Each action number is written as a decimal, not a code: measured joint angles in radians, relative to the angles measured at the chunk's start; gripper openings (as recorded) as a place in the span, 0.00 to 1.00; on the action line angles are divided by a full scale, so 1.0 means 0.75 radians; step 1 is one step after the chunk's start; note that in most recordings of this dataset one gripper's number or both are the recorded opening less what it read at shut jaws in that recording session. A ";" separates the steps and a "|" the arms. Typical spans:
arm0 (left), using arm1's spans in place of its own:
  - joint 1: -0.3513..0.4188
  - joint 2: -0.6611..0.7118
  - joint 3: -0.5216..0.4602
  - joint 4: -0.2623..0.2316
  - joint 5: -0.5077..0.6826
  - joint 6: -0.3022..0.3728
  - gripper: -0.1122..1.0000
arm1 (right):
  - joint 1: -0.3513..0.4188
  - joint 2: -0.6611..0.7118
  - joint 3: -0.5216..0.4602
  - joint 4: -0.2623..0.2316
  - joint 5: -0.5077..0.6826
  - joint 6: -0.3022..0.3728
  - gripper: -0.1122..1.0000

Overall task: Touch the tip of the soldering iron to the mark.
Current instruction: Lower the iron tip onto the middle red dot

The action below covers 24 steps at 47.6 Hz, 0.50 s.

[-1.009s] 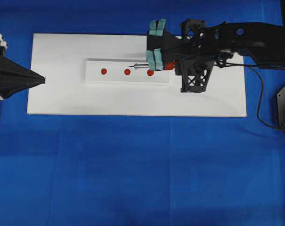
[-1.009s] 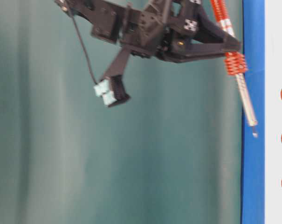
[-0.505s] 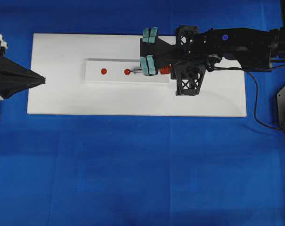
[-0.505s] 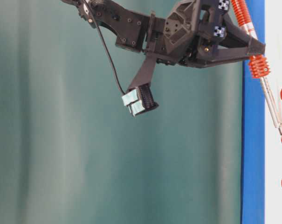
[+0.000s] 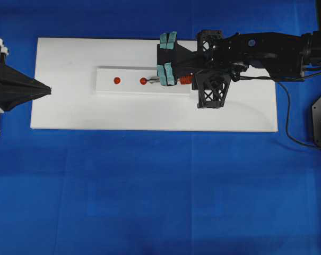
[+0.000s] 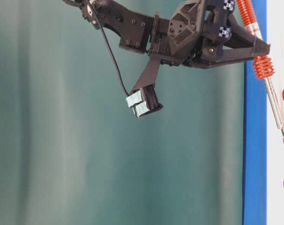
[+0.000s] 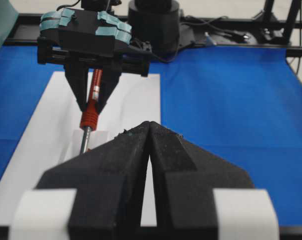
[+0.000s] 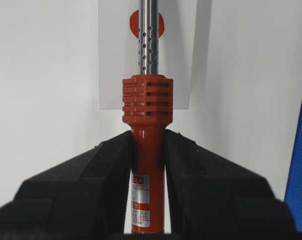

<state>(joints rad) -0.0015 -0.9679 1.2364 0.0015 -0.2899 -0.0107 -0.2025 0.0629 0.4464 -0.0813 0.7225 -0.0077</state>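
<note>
Soldering iron (image 8: pixel 147 150) is pinched by its orange handle in the right gripper (image 8: pixel 147 165), and compared to a second ago it's hardly moved over the white strip (image 5: pixel 104 86). Now the tip (image 6: pixel 283 136) sits right at the middle mark (image 5: pixel 142 81), so the touch looks basically made. Actual contact is hard to confirm: the overhead is tiny, and the right wrist view cuts the shaft off. Left gripper (image 7: pixel 147 165) idles well away from the strip, fingers pressed together.

Overhead looks straight down, table-level sideways, wrist cameras close along their jaws; all share the white board (image 5: pixel 149 114)
</note>
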 measured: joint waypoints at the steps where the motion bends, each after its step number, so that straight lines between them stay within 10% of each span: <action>1: -0.002 0.000 0.002 0.000 0.000 0.000 0.10 | 0.002 0.000 0.000 0.000 0.000 0.000 0.16; 24: 0.000 0.000 0.000 0.000 0.000 0.000 0.10 | 0.000 0.012 0.002 0.000 0.006 0.000 0.16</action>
<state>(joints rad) -0.0015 -0.9679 1.2364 0.0015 -0.2899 -0.0107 -0.2025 0.0721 0.4479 -0.0813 0.7271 -0.0077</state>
